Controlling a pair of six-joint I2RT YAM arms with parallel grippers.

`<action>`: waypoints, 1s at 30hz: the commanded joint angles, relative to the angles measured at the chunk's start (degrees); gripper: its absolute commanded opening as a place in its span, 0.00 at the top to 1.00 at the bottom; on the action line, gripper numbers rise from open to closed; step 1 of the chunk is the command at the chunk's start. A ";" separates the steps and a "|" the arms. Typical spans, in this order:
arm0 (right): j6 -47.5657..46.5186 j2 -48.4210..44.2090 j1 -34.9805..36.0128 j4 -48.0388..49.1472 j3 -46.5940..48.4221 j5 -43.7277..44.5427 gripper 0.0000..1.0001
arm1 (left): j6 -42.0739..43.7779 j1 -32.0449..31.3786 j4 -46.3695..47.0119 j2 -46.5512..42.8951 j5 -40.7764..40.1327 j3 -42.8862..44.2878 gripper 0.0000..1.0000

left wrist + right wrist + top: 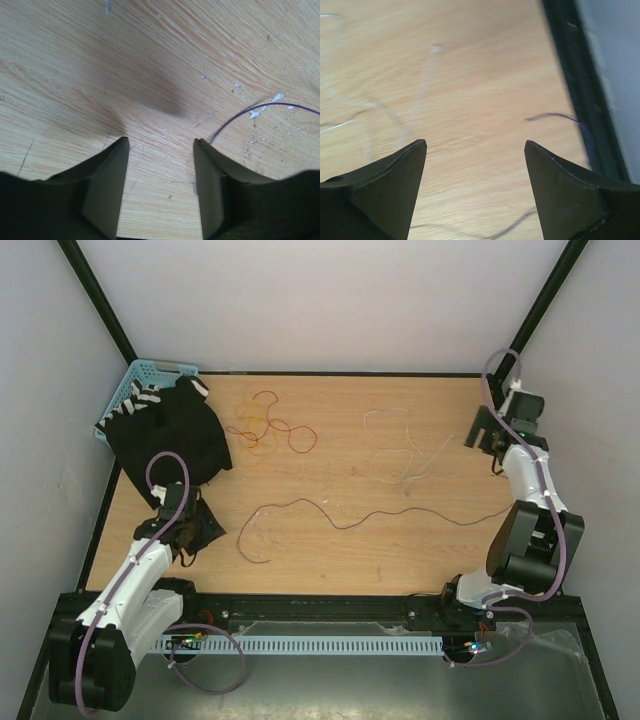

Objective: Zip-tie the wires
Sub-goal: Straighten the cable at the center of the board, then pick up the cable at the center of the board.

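Left gripper (160,145), its black fingers spread and empty, sits over the light wooden table (75,60), just beside an end of the long thin dark purple wire (285,104); right gripper (475,147), likewise spread and empty, hangs near the table's right edge beside the looped thin white wire (425,85); a tangled thin red wire (285,425) lies farther back.

Top camera looks steeply down over the whole table (400,550); both wrist cameras sit close above the table; the left shares the dark wire (285,104) with the top, the right the white wire (425,85).
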 commanded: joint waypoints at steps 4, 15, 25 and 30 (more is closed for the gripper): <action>4.27 -2.23 9.05 7.51 -1.68 -14.09 0.10 | 0.63 -0.15 0.82 -4.66 -1.41 1.15 0.19; 5.06 9.43 21.03 9.00 0.59 -13.43 0.14 | 5.94 -0.77 1.13 -7.75 3.49 13.01 0.01; 3.70 9.89 22.35 8.28 -3.49 -9.93 0.17 | 10.32 -10.09 5.23 -2.16 4.74 22.14 0.01; 4.08 12.36 22.46 9.61 -3.30 -11.34 0.33 | 10.29 -14.44 12.94 2.98 5.08 23.53 0.03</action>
